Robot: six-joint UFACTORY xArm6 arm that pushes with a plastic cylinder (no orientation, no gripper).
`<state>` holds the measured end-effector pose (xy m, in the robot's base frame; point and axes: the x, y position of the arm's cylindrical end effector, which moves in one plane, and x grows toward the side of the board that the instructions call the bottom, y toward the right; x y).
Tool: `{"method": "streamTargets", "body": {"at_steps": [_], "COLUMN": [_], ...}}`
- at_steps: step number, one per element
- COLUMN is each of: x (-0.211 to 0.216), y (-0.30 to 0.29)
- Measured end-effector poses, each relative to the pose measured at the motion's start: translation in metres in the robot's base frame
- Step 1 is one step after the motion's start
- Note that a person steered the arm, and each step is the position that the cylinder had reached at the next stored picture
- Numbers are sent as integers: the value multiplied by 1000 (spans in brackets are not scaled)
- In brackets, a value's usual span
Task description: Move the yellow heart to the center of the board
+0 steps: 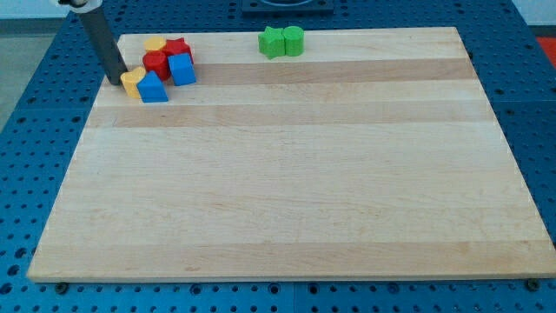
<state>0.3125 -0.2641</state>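
Observation:
The yellow heart (132,82) lies near the board's top left corner, touching a blue triangular block (153,88) on its right. My tip (117,82) is at the heart's left edge, touching it or nearly so; the dark rod rises up and to the left from there. Just above are a red block (157,62), a red star-like block (178,48), a yellow round block (155,43) and a blue block (182,69), all packed in one cluster.
A green star-like block (272,42) and a green round block (294,40) sit together at the board's top edge, near the middle. The wooden board (295,191) lies on a blue perforated table.

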Motion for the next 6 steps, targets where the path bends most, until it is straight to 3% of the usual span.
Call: {"method": "streamTargets", "body": {"at_steps": [5,6], "x": [71,94], "y": [115,115]}}
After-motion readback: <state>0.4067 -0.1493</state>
